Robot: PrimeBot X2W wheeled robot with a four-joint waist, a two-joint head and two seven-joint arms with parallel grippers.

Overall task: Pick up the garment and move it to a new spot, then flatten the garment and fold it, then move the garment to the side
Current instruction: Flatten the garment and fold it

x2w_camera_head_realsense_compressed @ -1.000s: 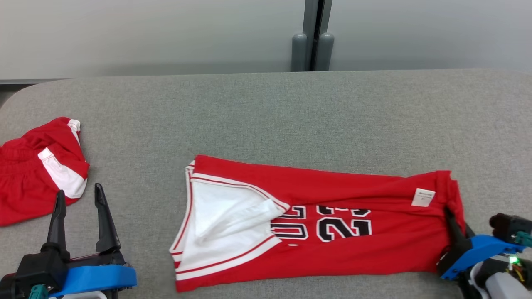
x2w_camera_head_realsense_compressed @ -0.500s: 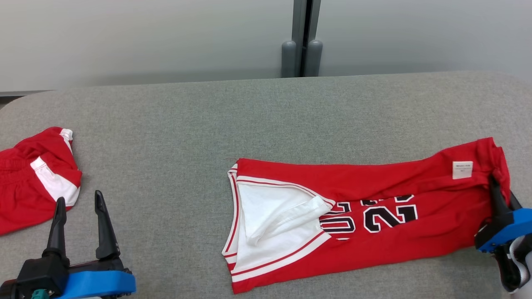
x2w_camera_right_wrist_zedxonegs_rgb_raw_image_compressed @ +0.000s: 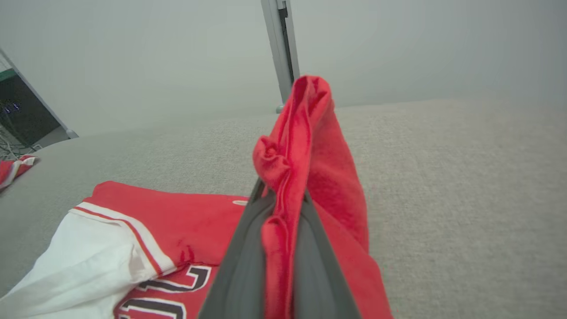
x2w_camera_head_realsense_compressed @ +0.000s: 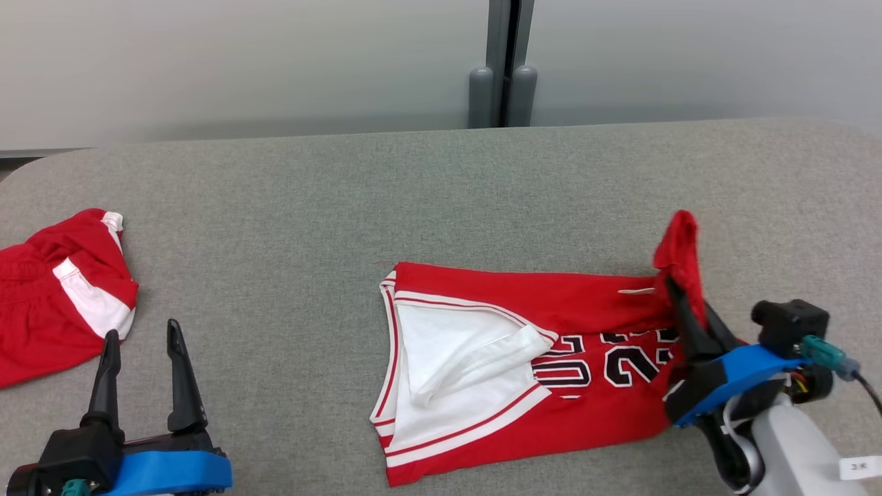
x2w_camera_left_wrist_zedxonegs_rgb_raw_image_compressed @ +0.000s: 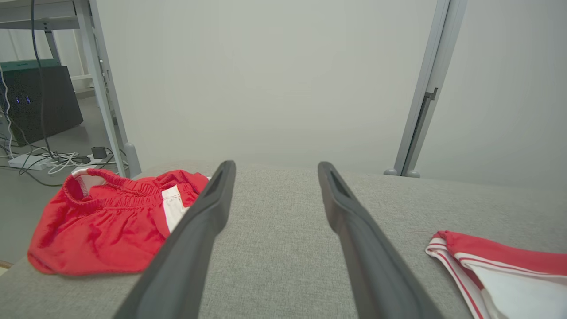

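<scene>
One jersey (x2w_camera_head_realsense_compressed: 586, 303), one pair of shorts (x2w_camera_head_realsense_compressed: 41, 324)

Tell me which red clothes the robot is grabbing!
Look at the big grey table. Near its front, right of the middle, lies the red jersey, one end pinched by the right gripper. Unlike the red shorts at the left edge, it has black numbers and a white lining.

Grey table (x2w_camera_head_realsense_compressed: 441, 186) bears red jersey (x2w_camera_head_realsense_compressed: 551, 297) and red shorts (x2w_camera_head_realsense_compressed: 41, 331)

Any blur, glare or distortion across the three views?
Head view: soft even light, no glare, jersey sharp except its blurred lifted end. Left wrist view: wide angle stretches the left gripper. Right wrist view: jersey fold close up and soft, wall hazy.
</scene>
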